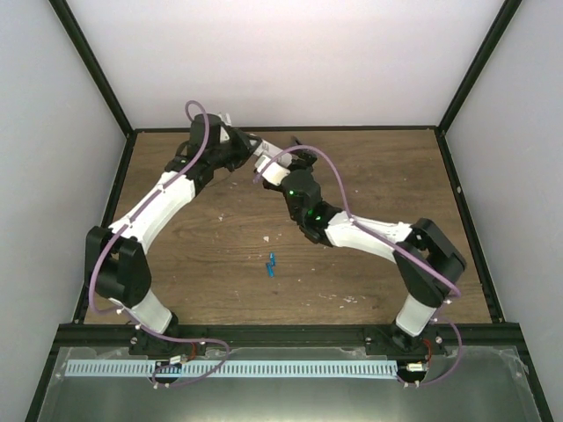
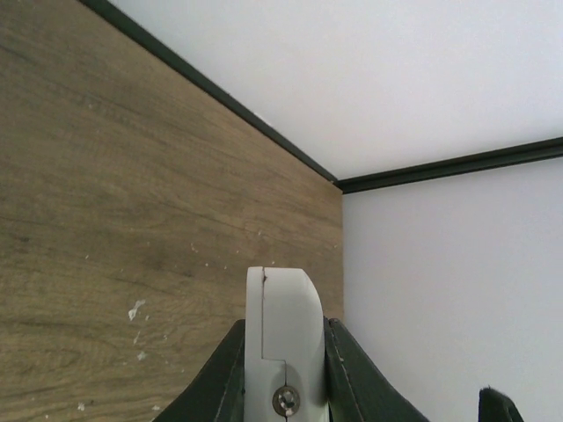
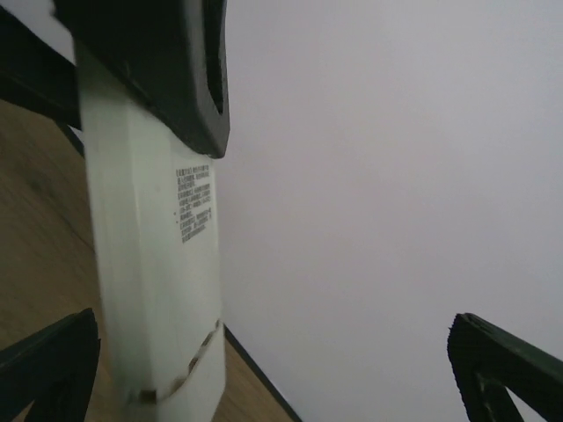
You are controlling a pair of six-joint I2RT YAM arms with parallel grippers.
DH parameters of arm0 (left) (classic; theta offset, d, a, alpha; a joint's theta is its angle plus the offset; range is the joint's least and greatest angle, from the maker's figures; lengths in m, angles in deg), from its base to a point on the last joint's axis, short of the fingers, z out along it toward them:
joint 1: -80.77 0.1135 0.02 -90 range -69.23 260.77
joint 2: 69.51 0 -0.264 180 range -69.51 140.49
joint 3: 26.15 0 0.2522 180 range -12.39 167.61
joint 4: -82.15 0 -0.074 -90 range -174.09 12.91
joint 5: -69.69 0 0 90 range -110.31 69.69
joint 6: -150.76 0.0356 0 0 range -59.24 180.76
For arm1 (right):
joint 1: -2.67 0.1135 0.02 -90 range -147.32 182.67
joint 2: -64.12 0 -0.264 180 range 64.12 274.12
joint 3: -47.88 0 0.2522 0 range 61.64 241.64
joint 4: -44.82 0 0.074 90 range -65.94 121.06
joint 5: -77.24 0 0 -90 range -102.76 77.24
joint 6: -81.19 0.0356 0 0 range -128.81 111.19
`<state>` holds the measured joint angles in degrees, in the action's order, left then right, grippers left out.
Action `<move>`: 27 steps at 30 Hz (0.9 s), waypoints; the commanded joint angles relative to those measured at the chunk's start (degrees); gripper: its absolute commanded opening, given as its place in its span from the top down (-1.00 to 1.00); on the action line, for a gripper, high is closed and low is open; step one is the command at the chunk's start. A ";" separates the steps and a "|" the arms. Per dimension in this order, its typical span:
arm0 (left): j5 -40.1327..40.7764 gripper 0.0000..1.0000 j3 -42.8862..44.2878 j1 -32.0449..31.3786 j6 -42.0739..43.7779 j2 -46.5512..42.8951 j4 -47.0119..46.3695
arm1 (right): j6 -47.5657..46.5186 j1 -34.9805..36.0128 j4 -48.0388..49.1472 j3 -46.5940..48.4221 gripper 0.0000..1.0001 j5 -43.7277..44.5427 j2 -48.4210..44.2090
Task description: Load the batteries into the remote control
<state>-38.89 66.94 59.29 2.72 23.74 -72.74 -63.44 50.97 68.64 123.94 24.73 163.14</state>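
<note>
Aloft, the left claw (image 2: 286, 378) grasps the remote control (image 2: 283, 325). The right claw (image 3: 274, 352) is released, spread wide around the remote. Batteries (image 1: 272, 264) lie on the counter (image 1: 193, 255), well apart from both claws.

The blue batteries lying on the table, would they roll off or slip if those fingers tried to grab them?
Probably apt to roll: the batteries look like tiny round cylinders on a flat wooden table. Likely stiff, not floppy. Being so thin, they may slip from a pinch.
</note>
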 commanded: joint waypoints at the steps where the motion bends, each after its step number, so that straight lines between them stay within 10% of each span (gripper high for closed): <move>1: -3.61 0.92 -1.09 1.35 3.05 -2.64 -5.83 | 11.87 -1.56 -12.04 -0.32 -1.00 -12.65 -8.11; 15: -24.28 0.92 -5.63 6.62 17.94 -4.24 -10.98 | 25.70 -14.52 -35.33 -4.79 -1.00 -52.11 -22.48; 27: -33.84 1.00 -6.38 6.90 23.16 -4.20 -10.47 | 24.88 -16.17 -38.15 -3.11 -1.00 -54.15 -20.91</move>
<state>-68.93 60.80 66.11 23.64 21.27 -81.50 -39.36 34.82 30.39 119.07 -28.86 141.81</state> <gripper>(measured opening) 0.173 0.996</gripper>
